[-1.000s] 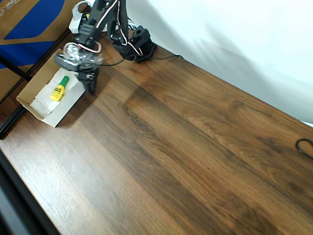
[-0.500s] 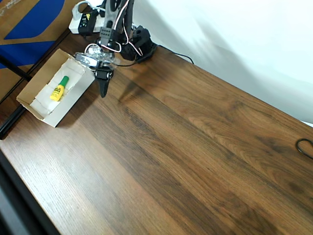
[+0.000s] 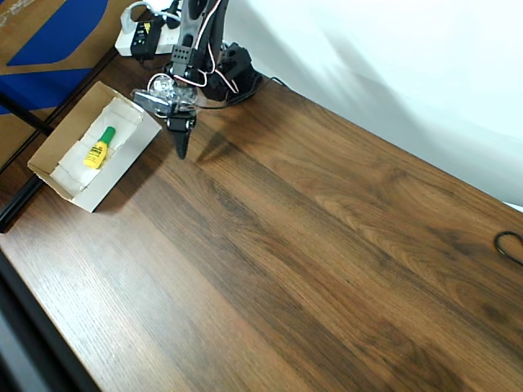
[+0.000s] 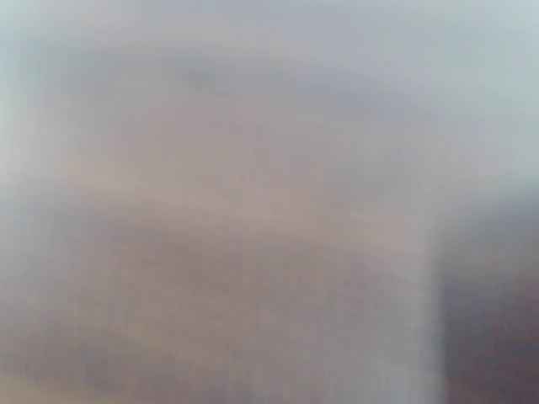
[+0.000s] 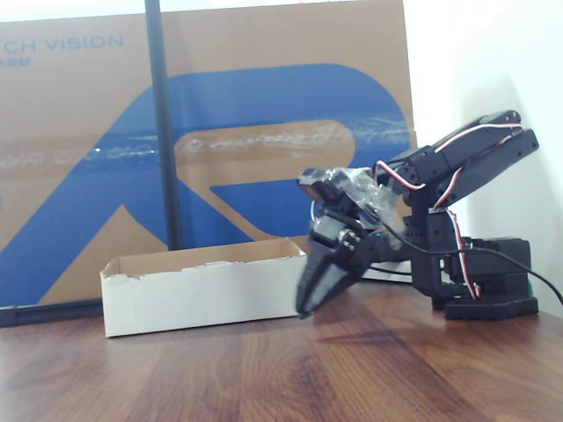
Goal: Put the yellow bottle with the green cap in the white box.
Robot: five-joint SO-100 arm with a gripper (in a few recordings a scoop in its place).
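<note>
The yellow bottle with the green cap (image 3: 99, 148) lies inside the white box (image 3: 122, 175) at the table's far left in the overhead view, on the paper lining. My gripper (image 3: 181, 147) hangs just right of the box, over bare table, pointing more sideways than down. Its fingers are shut together with nothing between them. In the fixed view the gripper (image 5: 308, 303) tilts down just above the wood, beside the right end of the white box (image 5: 193, 299); the box wall hides the bottle there. The wrist view is a grey blur.
A large brown-and-blue carton (image 5: 220, 132) stands behind the box, with a black pole (image 5: 163, 132) in front of it. The arm's base (image 3: 233, 73) sits at the table's back edge beside a power strip (image 3: 135, 37). A black cable (image 3: 511, 245) loops at the right edge.
The gripper has swung right, from over the box's far corner to over the bare table beside it. The bottle stays lying in the box.
</note>
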